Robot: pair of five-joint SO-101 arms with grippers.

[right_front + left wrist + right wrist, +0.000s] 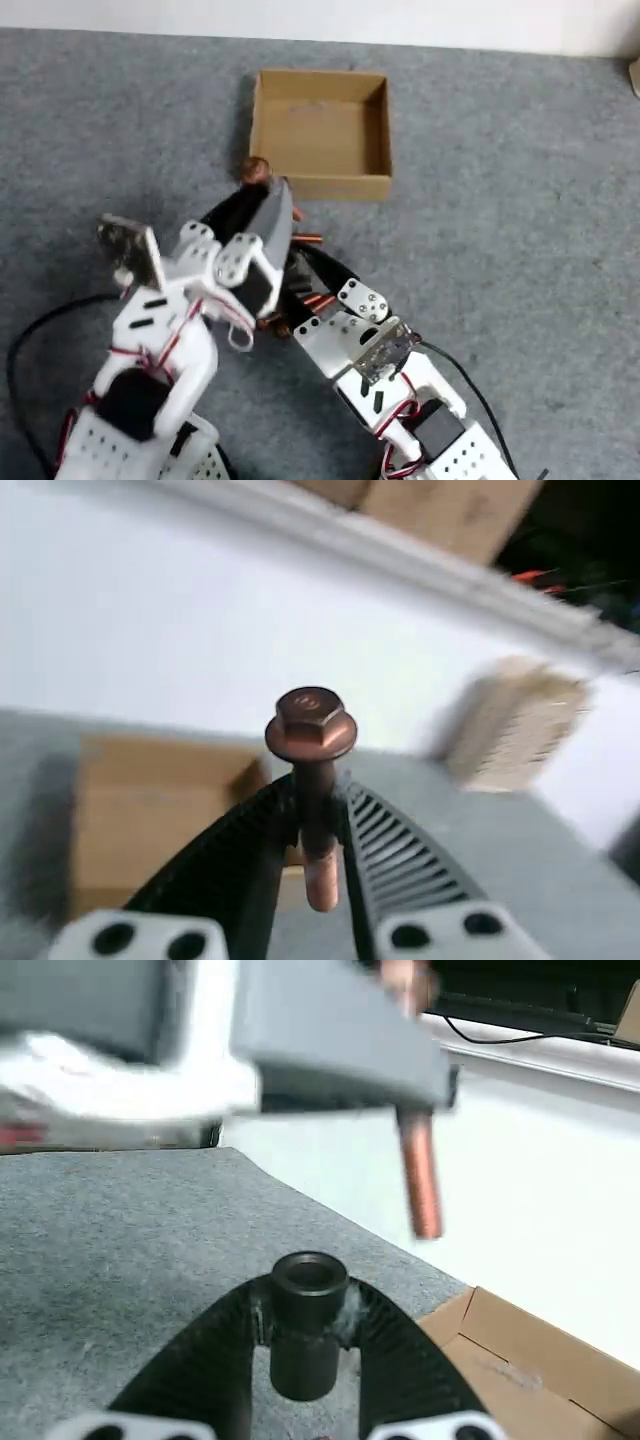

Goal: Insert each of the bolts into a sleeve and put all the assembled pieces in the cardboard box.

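Over grey carpet (520, 200), left tool (318, 792) pinches bolt (311, 725).

Bolt (311, 725): copper-coloured, flanged hex head, smooth shank. It stands upright, head up, the shank clamped between the left gripper (315, 805) fingers, its lower end poking out beneath them. In the high view its head lies just off the near-left corner of the cardboard box (320, 187).

Sleeve (305, 1335): dark short cylinder, bore open at the top. Upright, pinched in the right gripper (305, 1310). The bolt's tip hangs above the sleeve, off to one side of the bore, not touching.

Cardboard box: brown, square, open-topped, low walls, floor showing. Sits far centre, beyond both pieces.
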